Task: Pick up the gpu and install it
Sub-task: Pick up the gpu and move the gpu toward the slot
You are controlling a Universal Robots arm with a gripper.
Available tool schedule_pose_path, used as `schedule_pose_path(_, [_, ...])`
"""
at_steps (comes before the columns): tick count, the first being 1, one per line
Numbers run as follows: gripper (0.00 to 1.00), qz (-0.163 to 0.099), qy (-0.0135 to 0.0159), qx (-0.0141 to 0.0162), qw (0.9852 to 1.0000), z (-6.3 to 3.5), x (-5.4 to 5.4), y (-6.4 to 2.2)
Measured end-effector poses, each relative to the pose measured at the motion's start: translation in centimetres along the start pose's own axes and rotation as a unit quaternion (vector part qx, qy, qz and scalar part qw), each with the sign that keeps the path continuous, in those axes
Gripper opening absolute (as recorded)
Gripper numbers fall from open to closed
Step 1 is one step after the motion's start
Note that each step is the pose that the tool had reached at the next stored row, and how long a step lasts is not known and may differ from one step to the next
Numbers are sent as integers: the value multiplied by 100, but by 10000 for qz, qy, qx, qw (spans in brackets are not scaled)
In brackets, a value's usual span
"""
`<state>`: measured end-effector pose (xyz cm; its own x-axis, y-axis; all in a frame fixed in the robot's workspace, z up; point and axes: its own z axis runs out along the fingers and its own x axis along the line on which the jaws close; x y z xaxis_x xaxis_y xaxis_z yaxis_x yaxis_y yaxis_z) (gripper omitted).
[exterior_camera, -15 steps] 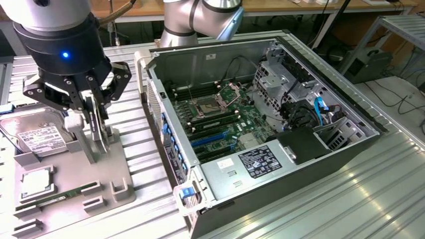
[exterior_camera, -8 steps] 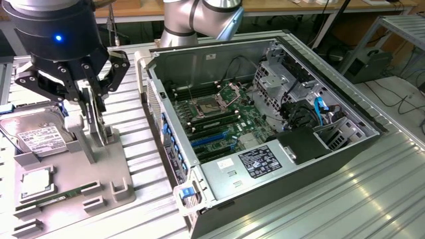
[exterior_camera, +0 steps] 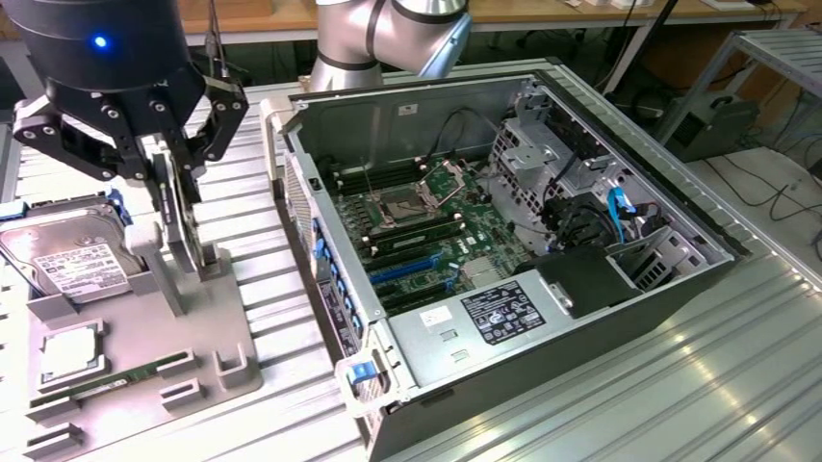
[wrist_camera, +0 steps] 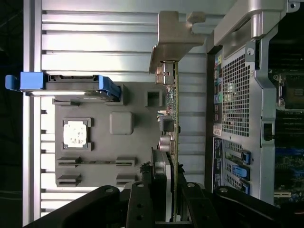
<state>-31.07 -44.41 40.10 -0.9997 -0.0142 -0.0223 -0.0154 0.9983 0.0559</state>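
The gpu (exterior_camera: 180,217) stands on edge over the grey holder tray (exterior_camera: 238,332) at the exterior view's left. It is a thin card with a pale metal bracket. My gripper (exterior_camera: 173,173) comes down from above and is shut on the card's upper edge. I cannot tell whether the card's lower edge still rests in the tray's slot. In the wrist view the gpu (wrist_camera: 173,118) appears edge-on, its bracket (wrist_camera: 173,38) at the far end. There the gripper (wrist_camera: 164,190) has its dark fingers on both sides of the card.
The open computer case (exterior_camera: 424,337) lies beside the tray, motherboard (exterior_camera: 449,226) and blue slots (exterior_camera: 411,269) exposed. A hard drive (exterior_camera: 71,265), a processor (exterior_camera: 71,351) and a memory stick (exterior_camera: 110,385) sit on the tray. The arm's base (exterior_camera: 385,38) stands behind the case.
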Motion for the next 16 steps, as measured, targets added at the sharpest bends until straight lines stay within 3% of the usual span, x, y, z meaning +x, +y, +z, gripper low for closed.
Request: schedule_pose_path(16, [28, 0, -1, 0, 10000, -316, -7, 18])
